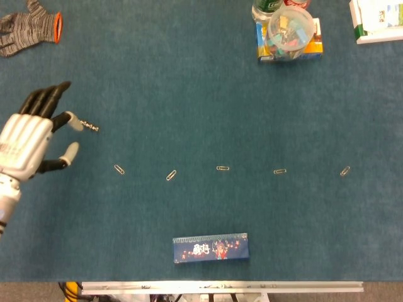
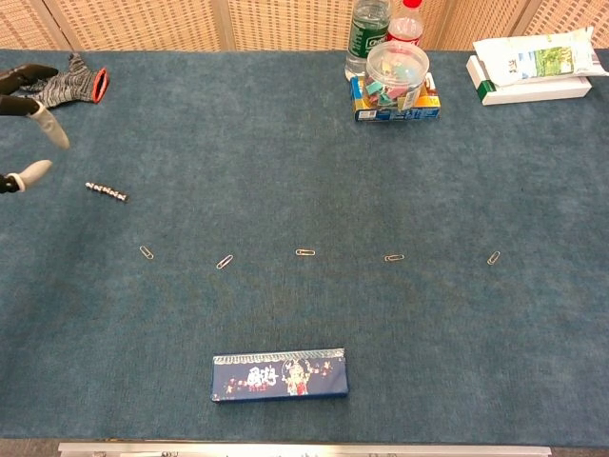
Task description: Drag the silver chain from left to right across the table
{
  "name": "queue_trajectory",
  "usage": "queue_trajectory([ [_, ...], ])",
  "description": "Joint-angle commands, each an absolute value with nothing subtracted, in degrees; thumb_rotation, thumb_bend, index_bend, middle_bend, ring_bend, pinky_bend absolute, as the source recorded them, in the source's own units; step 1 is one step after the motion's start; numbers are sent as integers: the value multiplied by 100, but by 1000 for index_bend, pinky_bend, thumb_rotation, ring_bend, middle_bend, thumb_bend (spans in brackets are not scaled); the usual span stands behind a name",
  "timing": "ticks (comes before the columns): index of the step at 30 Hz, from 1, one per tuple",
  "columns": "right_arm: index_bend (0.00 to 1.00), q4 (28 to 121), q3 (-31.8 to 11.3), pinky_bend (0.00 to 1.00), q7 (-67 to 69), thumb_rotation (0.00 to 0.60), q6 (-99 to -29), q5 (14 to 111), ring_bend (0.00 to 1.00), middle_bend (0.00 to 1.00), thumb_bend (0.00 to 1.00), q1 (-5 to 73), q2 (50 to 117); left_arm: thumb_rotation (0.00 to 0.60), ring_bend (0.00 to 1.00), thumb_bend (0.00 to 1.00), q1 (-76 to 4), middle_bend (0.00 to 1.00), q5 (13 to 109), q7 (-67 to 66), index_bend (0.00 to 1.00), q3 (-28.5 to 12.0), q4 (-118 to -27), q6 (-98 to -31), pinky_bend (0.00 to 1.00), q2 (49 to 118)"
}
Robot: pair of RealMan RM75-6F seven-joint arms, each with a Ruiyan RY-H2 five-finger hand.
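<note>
- silver chain (image 1: 90, 127) is lying short and nearly straight on the blue table (image 1: 201, 94), far left side, well apart from the right edge where it likely needs to end up; drag not begun by the look of it
- left end of the chain is being covered in head view by the left hand (image 1: 28, 139); chest view is showing the whole chain (image 2: 106, 191) with the fingertips (image 2: 33, 172) apart from it, so hand is probably hovering above, not touching
- left hand's fingers are spreading wide, holding nothing, likely positioned to come down on the chain's left end
- right hand is not showing in either view
- row of paperclips (image 1: 223, 168) is lying across the middle, below the chain's line, maybe marking the path
- grey glove (image 1: 28, 27) is sitting at far-left corner; blue box (image 1: 210, 247) near front edge; clip jar (image 1: 289, 30) at back
</note>
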State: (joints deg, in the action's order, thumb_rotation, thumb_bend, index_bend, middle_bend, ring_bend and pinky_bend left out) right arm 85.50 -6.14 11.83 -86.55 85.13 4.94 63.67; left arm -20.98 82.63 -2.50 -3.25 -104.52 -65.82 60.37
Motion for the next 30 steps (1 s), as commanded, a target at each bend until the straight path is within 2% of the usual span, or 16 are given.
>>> queue_trajectory([
  [1, 237, 8548, -624, 451, 1180, 600, -8624, 8491, 236, 267, 273, 507, 6364, 600, 0, 372, -2320, 1, 8280, -65, 404, -414, -10206, -6325, 37, 6176],
  [5, 237, 8534, -649, 451, 1204, 600, -8599, 8441, 236, 267, 272, 511, 6358, 600, 0, 339, -2556, 0, 8361, 126, 404, -426, -9886, -6028, 32, 6328],
  [16, 237, 8492, -711, 451, 1241, 600, -8507, 8284, 236, 267, 272, 522, 6359, 600, 0, 336, -3113, 0, 8331, 376, 403, -511, -9006, -5436, 27, 6893],
  [20, 237, 8477, -736, 451, 1254, 600, -8478, 8232, 236, 267, 272, 527, 6358, 600, 0, 249, -3284, 0, 8285, 463, 403, -553, -8658, -5286, 27, 7120],
  [30, 237, 8459, -789, 451, 1337, 600, -8504, 8161, 236, 267, 272, 496, 6330, 600, 0, 246, -3514, 0, 8339, 766, 406, -391, -7688, -5007, 27, 7601],
])
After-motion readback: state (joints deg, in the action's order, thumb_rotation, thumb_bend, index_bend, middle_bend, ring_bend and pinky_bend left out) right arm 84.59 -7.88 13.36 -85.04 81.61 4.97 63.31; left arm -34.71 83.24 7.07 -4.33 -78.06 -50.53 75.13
